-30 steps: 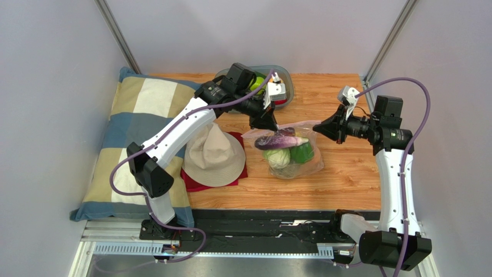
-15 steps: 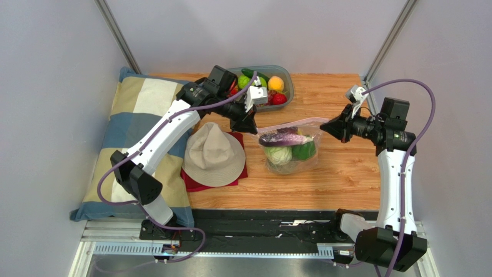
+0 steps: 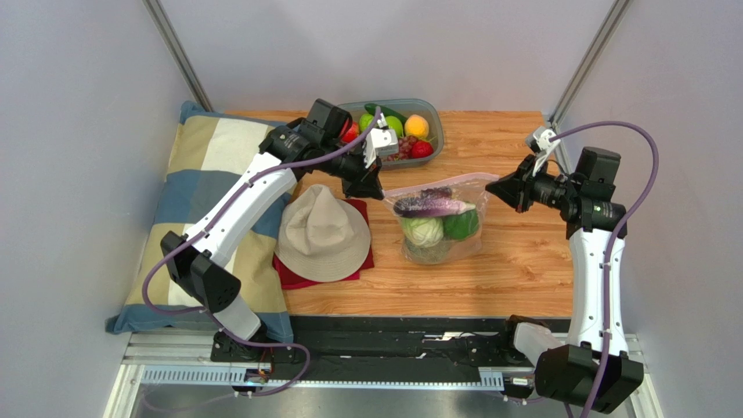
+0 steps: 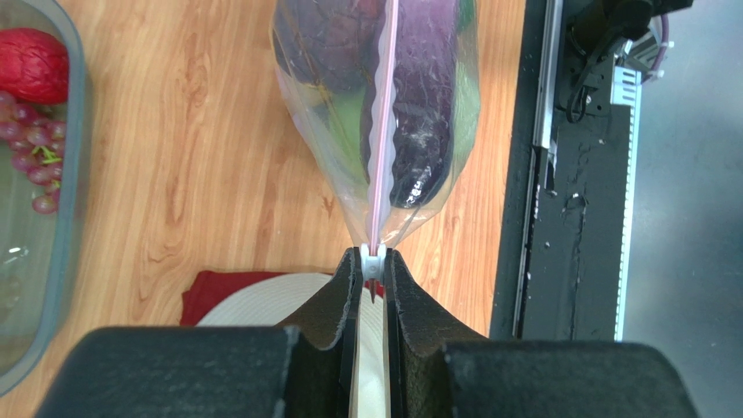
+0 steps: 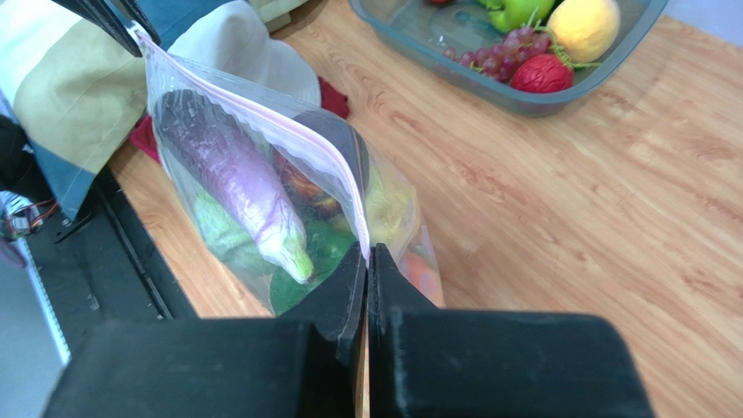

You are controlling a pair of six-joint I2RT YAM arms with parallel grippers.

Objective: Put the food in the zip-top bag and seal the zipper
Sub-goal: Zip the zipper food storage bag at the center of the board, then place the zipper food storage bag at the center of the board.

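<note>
The clear zip-top bag (image 3: 436,222) hangs stretched between my two grippers above the wooden table. Inside it lie a purple eggplant (image 3: 427,206), a pale cabbage (image 3: 422,232) and a green pepper (image 3: 460,225). My left gripper (image 3: 378,190) is shut on the white slider (image 4: 372,261) at the left end of the pink zipper (image 4: 382,131). My right gripper (image 3: 494,186) is shut on the zipper's right end (image 5: 364,248). The pink strip runs in a curve between both grippers. The eggplant also shows in the right wrist view (image 5: 231,187).
A grey oval bowl (image 3: 434,122) at the back holds a yellow fruit (image 3: 417,126), red fruit (image 3: 421,149), grapes and green items. A beige hat (image 3: 323,233) lies on a red cloth (image 3: 296,277) left of the bag. A striped pillow (image 3: 187,200) covers the left side.
My left gripper has slid left along the zipper, away from the right gripper, which drew slightly right. The bag mouth is stretched in a slight curve.
</note>
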